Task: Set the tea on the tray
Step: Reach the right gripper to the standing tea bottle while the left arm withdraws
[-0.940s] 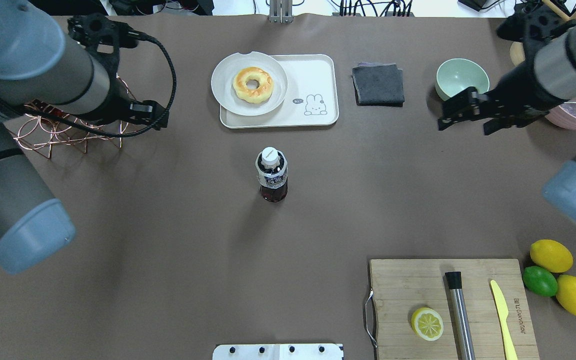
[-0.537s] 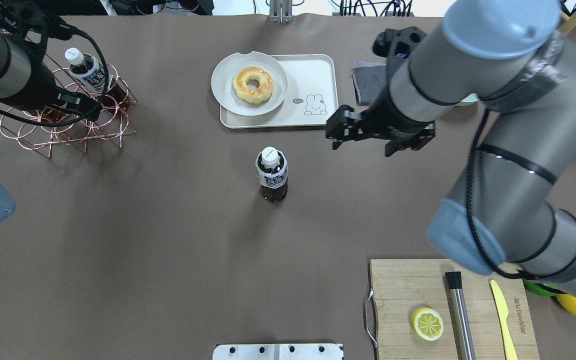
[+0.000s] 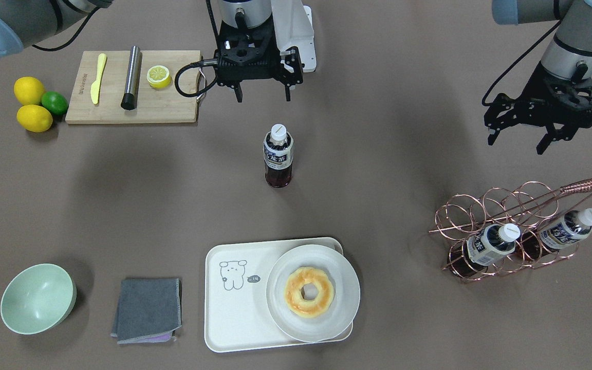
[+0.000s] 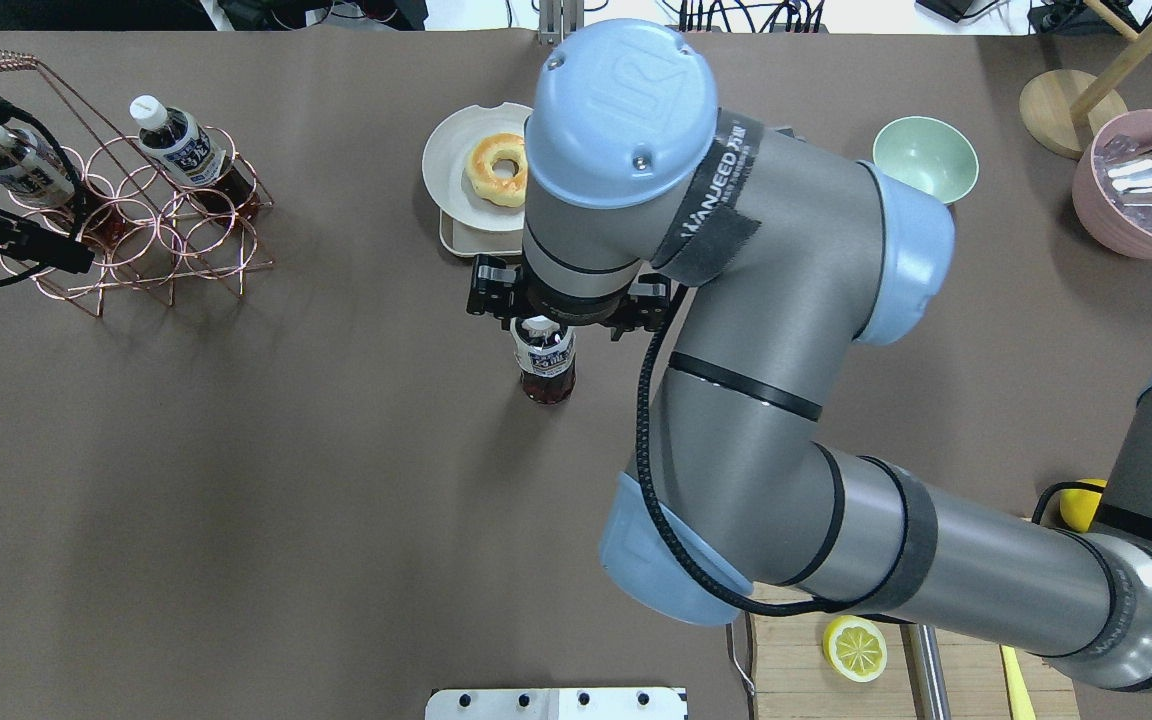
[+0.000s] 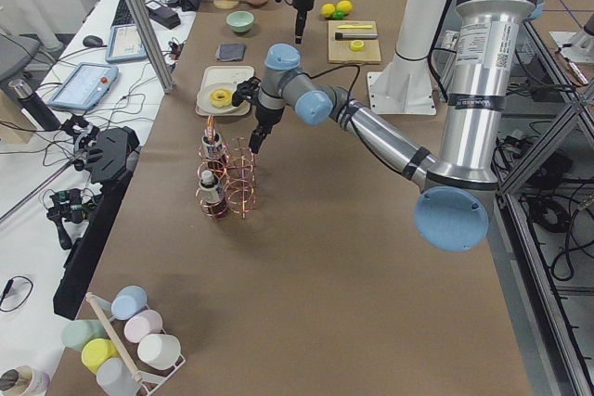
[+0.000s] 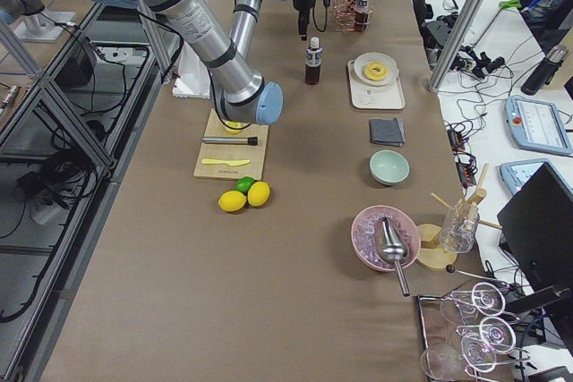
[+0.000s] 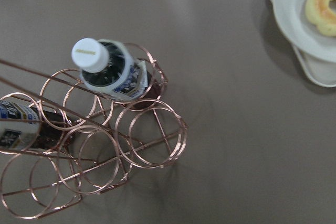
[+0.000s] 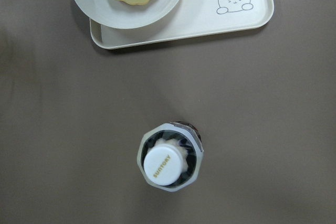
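Observation:
The tea (image 3: 278, 154) stands upright in the middle of the table; it also shows in the overhead view (image 4: 547, 362) and the right wrist view (image 8: 169, 158). My right gripper (image 3: 262, 96) is open and empty, hovering above the tea without touching it. The cream tray (image 3: 234, 308) lies beyond the tea, with a rabbit drawing and a white plate (image 3: 327, 329) holding a doughnut. In the overhead view my right arm hides most of the tray (image 4: 451, 240). My left gripper (image 3: 515, 145) is open and empty, near the copper rack (image 3: 512, 226).
The rack holds two more tea bottles (image 3: 486, 244) (image 3: 566, 228). A wooden cutting board (image 3: 172, 110) carries a lemon half, a steel tool and a yellow knife. Lemons and a lime (image 3: 54, 102), a green bowl (image 3: 38, 298) and a grey cloth (image 3: 147, 308) lie around the table.
My right arm has swung from the right side to the centre, and its gripper now sits over the tea. My left arm has drawn back to the left, uncovering the rack.

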